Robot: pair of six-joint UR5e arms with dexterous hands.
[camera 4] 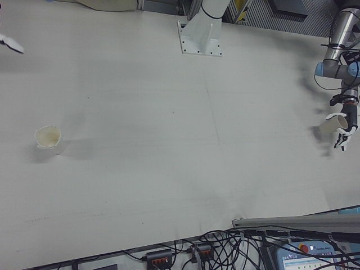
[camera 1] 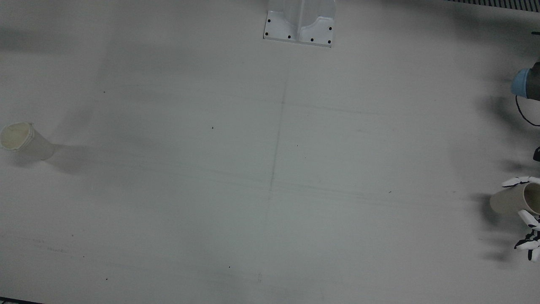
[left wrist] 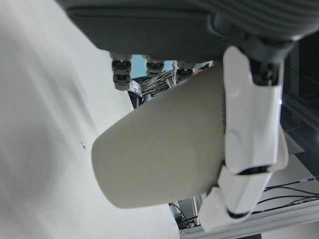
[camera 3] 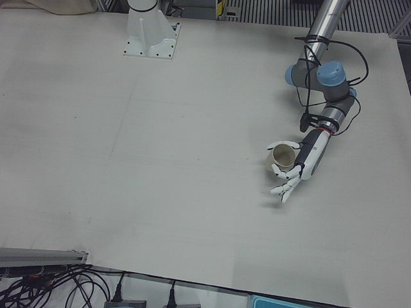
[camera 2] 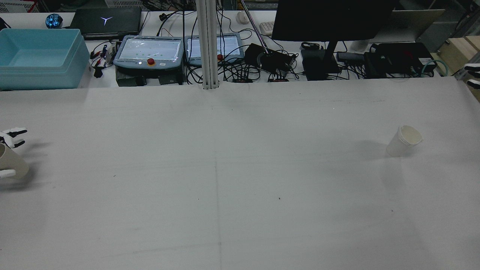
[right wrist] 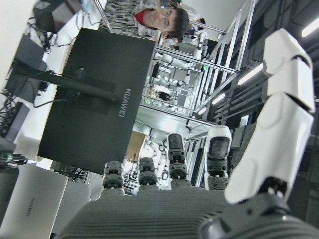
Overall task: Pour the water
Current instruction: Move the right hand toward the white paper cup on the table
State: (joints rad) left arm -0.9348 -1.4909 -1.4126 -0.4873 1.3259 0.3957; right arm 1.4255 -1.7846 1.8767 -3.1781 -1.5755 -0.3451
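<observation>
Front view: left hand (camera 1: 527, 219) at right edge, fingers curled round cup (camera 1: 512, 200); second cup (camera 1: 23, 140) far left, well apart on worktop (camera 1: 270, 169).

Rear view: held cup lower left edge, tilted; second cup mid-right; right hand (camera 2: 471, 75) only fingertips at right edge, nearer second cup.

Right hand view: fingers spread, holding nothing.

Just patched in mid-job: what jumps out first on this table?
The left hand at the table's left edge, fingers wrapped around a paper cup and apparently holding it off the surface. Far across, on the right half, a second paper cup stands alone. The right hand barely shows at the far right edge, fingers apart and empty.
</observation>
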